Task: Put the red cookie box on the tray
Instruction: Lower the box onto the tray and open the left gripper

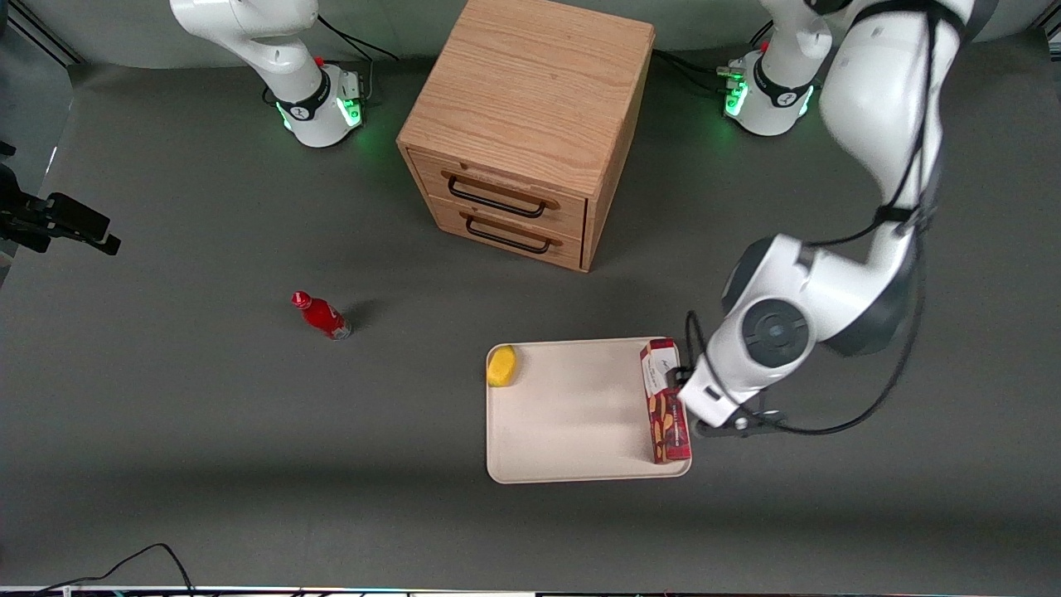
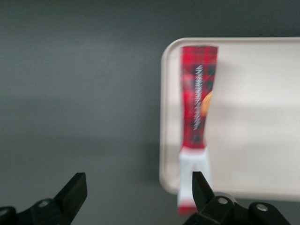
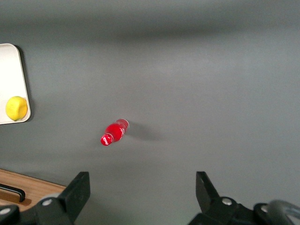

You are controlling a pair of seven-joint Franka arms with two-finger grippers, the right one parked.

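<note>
The red cookie box [image 1: 666, 405] lies flat on the cream-white tray [image 1: 572, 414], along the tray's edge toward the working arm's end, its white end panel pointing away from the front camera. My left gripper [image 1: 681, 383] hovers at that white end, just outside the tray's rim. In the left wrist view the gripper [image 2: 138, 190] is open and holds nothing. One of its fingers [image 2: 200, 186] overlaps the white end of the box [image 2: 199, 103], and the rest of the gap is mostly over bare table. The tray [image 2: 253, 117] shows there too.
A yellow fruit [image 1: 501, 366] sits in the tray's corner toward the parked arm's end. A small red bottle [image 1: 322, 315] lies on the grey table farther toward that end. A wooden two-drawer cabinet [image 1: 530, 124] stands farther from the front camera than the tray.
</note>
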